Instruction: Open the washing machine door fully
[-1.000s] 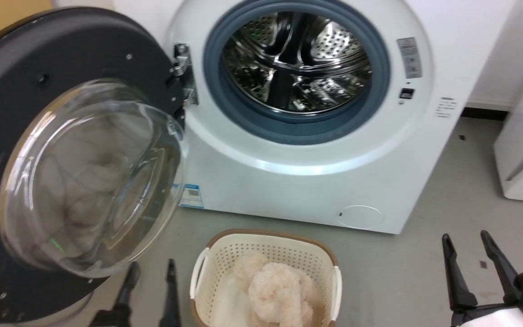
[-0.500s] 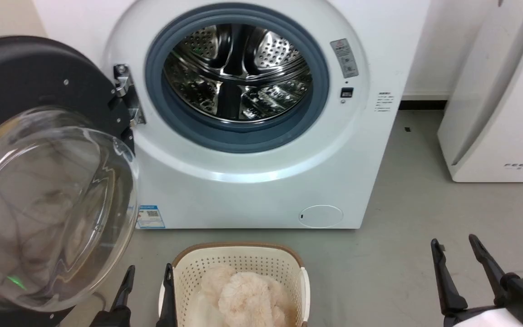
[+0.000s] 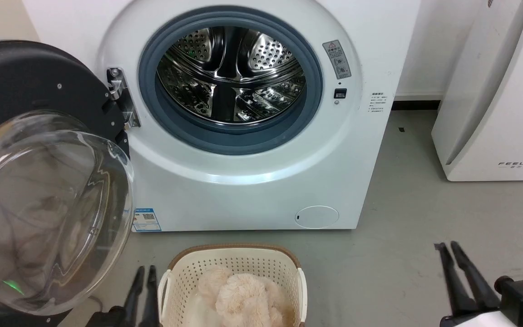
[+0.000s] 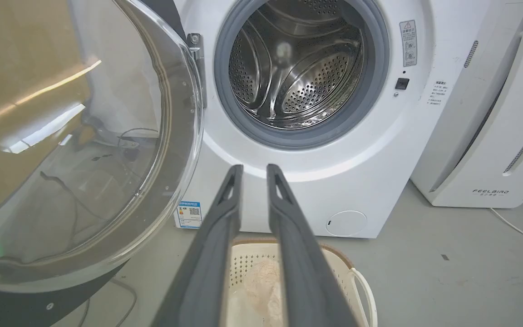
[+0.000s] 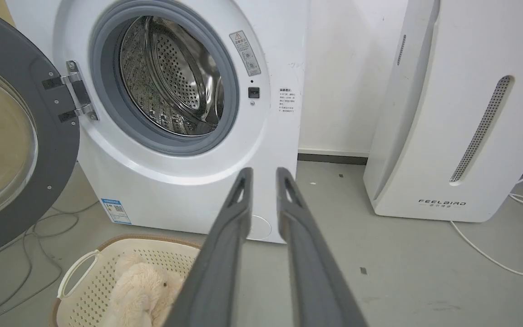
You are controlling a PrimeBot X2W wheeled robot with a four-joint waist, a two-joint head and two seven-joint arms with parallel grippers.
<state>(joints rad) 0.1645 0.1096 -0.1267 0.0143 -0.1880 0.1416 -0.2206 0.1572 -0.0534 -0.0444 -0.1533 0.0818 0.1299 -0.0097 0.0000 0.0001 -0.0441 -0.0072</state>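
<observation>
Both tools have drawn their fingers closer than half a second earlier. The left tool [image 3: 145, 269] and the right tool [image 3: 446, 245] are each brought nearly together, a slim gap at the tips, pinching nothing (neither touches the door). Judged reason: the swing looks complete, so the arms sit parked low, either side of the laundry basket [image 3: 234, 248] on the floor. Beyond, the washing machine door [image 3: 39, 77] hangs at the left on its hinge [image 3: 118, 102], swung wide off the washing machine [image 3: 243, 200], leaving the drum opening fully exposed. The left wrist view looks through the door's glass bowl. The right wrist view adds the full front of the FEELBIRD appliance [image 5: 443, 136].
</observation>
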